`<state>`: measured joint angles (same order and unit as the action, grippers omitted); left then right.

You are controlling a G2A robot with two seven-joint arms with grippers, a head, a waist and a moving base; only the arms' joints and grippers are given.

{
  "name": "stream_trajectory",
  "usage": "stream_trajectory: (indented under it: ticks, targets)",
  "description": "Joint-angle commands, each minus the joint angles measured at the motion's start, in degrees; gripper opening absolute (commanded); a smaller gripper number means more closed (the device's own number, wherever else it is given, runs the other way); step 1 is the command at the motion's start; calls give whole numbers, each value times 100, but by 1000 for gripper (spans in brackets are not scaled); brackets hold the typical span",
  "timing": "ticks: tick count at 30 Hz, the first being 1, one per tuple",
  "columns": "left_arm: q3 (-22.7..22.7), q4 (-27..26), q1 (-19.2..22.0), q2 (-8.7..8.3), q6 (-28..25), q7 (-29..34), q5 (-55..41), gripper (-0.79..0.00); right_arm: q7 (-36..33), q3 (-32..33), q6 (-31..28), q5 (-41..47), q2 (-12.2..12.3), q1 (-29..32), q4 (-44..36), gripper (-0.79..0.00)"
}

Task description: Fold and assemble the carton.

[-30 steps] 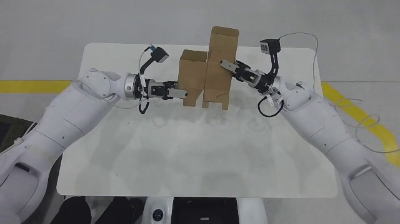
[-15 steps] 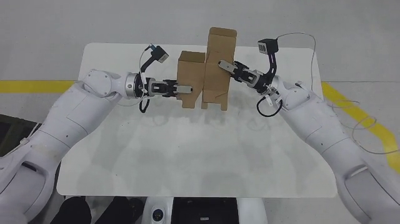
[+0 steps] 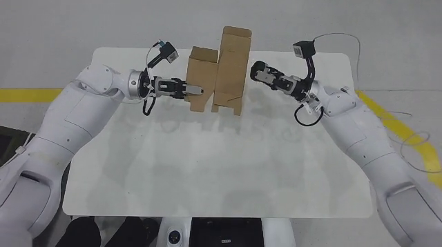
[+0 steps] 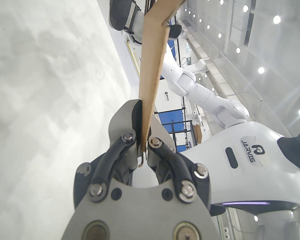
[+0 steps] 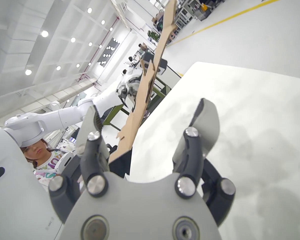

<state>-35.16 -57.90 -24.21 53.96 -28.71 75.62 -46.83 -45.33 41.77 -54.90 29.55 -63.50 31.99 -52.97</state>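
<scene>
The carton is a flat brown cardboard blank with flaps, held roughly level, broad face up, above the far middle of the white table. My left gripper is shut on its left lower edge; the left wrist view shows the board pinched between the fingers of that gripper. My right gripper stands open just to the right of the carton, a small gap away. In the right wrist view the carton rises edge-on beyond the spread fingers of that gripper.
Bare white tabletop stretches in front of the carton toward the near edge. A thin cable loops off the right arm above the table's far right corner. Yellow floor lines run beside both ends of the table.
My right gripper has let go of the carton, opened, and drawn back to the right. The left arm has carried the carton a little to the left and farther back.
</scene>
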Motion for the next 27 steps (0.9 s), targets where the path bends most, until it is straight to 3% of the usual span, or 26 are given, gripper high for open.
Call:
stream_trajectory:
  ticks: [1, 6, 12, 19, 27]
  targets:
    - [-9, 59, 97, 14, 193, 189, 136, -785, -502, 120, 186, 78, 95, 38, -66, 0]
    - [56, -164, 233, 25, 533, 531, 570, -785, -1257, 385, 852, 195, 319, 176, -461, 0]
    - [115, -741, 119, -89, 776, 775, 825, -785, -1902, 605, 1497, 472, 531, 438, -949, 0]
    - [274, -1266, -46, -253, 932, 931, 925, -785, -2235, 682, 1830, 719, 646, 735, -1292, 0]
    - [445, -1456, -4, -360, 1000, 1000, 903, -785, -2435, 648, 2029, 715, 720, 887, -1630, 0]
